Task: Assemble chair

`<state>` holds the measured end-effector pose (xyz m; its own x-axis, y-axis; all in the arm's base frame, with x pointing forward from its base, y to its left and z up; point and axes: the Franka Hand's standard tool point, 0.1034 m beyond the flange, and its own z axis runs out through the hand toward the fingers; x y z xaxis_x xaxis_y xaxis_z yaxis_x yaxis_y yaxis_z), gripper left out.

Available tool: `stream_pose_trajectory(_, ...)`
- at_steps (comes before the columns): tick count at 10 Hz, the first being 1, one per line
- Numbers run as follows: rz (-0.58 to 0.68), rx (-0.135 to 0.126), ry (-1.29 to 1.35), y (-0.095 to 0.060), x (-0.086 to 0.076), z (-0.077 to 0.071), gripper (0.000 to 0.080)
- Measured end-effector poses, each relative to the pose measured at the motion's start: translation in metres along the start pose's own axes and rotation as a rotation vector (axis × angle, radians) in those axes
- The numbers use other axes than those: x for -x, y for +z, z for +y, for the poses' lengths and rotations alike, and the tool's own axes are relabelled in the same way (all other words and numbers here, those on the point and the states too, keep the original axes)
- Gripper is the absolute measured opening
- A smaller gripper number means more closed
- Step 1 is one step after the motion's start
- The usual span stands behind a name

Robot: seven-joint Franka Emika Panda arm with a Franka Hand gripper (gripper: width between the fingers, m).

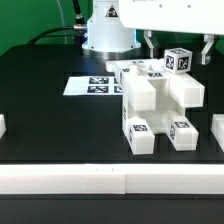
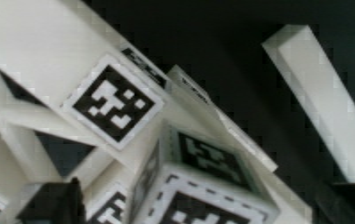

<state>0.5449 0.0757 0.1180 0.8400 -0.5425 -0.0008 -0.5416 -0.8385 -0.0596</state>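
The chair [image 1: 160,105] stands partly built in the middle of the black table: white chunky blocks joined together, with tagged legs pointing toward the front. One tagged cube sits on top at the back. My gripper [image 1: 178,48] hangs over it with its dark fingers [image 1: 150,45] apart on either side, open, with gaps showing. In the wrist view, tagged white chair parts [image 2: 129,100] fill the picture. A tagged cube lies between my gripper's [image 2: 200,212] dark fingers [image 2: 49,205].
The marker board [image 1: 95,85] lies behind the chair toward the exterior view's left. White rails [image 1: 110,180] run along the front. White pieces sit at the left [image 1: 2,125] and right [image 1: 215,130] edges. The robot base [image 1: 105,35] stands at the back. A white bar [image 2: 325,90] shows in the wrist view.
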Motion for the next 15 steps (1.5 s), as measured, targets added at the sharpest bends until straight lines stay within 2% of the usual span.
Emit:
stream_pose_trajectory(4, 0.006, 0.019, -0.318, 0.0004, 0.0012, -0.0008, 0.0648)
stream_pose_trajectory(10, 0.002, 0.028, -0.658, 0.0033, 0.0008, 0.0033, 0.0648)
stream_pose_trajectory(12, 0.002, 0.029, -0.657, 0.0038, 0.0009, 0.0036, 0.0377)
stream_pose_trajectory(13, 0.002, 0.029, -0.657, 0.0039, 0.0009, 0.0036, 0.0377)
stream_pose_trajectory(14, 0.002, 0.029, -0.653, 0.0039, 0.0009, 0.0036, 0.0282)
stream_pose_trajectory(15, 0.003, 0.029, -0.630, 0.0039, 0.0009, 0.0036, 0.0283)
